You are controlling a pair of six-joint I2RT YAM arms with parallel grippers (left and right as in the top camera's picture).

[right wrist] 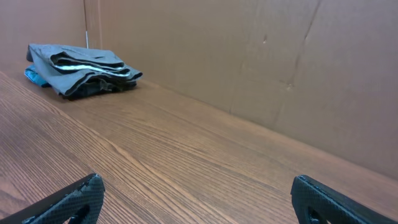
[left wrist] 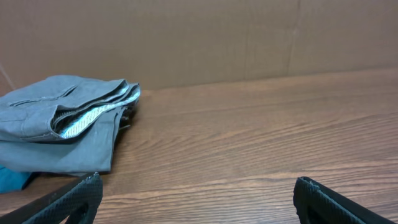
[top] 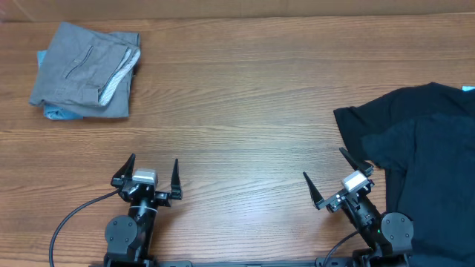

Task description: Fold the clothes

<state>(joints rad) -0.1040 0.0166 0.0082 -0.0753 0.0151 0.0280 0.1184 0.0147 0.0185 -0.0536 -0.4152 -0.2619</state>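
Shorts (top: 83, 70) lie folded at far left edge of table (top: 245, 111).

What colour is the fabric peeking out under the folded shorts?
The fabric is light blue; the overhead view shows it best.

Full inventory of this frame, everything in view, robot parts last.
grey shorts: 1, grey, folded, far left corner of the table, lying on the blue cloth
blue cloth: 1, light blue, mostly hidden under the shorts, only its edges showing
black T-shirt: 1, black, spread out unfolded at the right edge, partly out of frame
table: 1, brown wood grain
cardboard wall: 1, brown, behind the table
left arm: 1, black, near edge, left side, jaws open, holding nothing
right arm: 1, black, near edge, beside the T-shirt, jaws open, holding nothing
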